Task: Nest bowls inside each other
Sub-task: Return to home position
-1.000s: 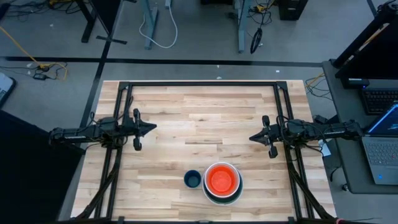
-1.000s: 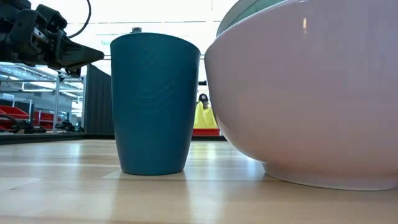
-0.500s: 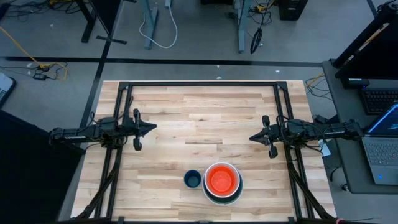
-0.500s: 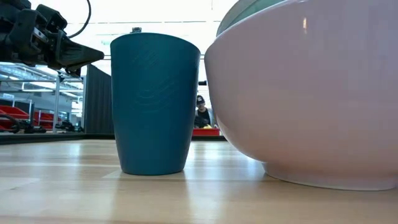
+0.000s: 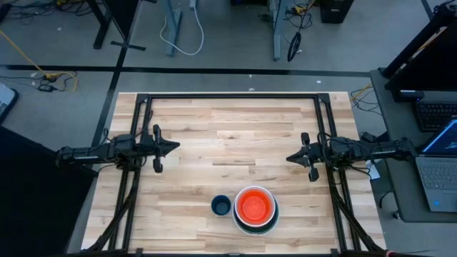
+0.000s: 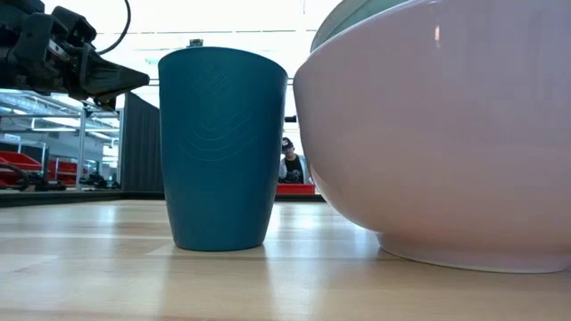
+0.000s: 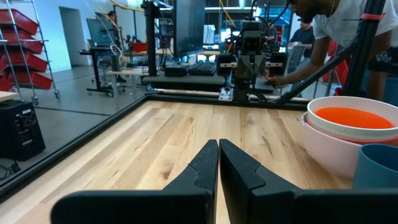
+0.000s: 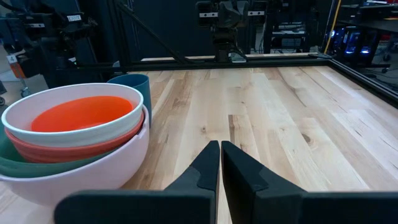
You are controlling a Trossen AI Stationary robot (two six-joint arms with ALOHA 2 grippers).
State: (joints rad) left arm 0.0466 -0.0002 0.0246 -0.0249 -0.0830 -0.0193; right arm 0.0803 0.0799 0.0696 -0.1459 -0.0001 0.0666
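A stack of nested bowls (image 5: 255,209) stands near the table's near edge: a large pale pink bowl (image 8: 93,171) at the bottom, then a green one (image 8: 18,163), a red one (image 8: 74,148), a small white one (image 8: 74,115) and an orange one (image 8: 81,112) inside. A tiny dark blue bowl (image 5: 221,206), tall like a cup, stands upright on its base just left of the stack (image 6: 223,147). My left gripper (image 5: 176,146) waits shut at the table's left side, and my right gripper (image 5: 289,158) waits shut at the right side; both are clear of the bowls.
A black metal frame (image 5: 228,96) runs around the wooden table top (image 5: 228,143). A laptop (image 5: 437,164) sits beyond the right edge. A person (image 7: 336,31) leans at a bench in the room past the table's right side.
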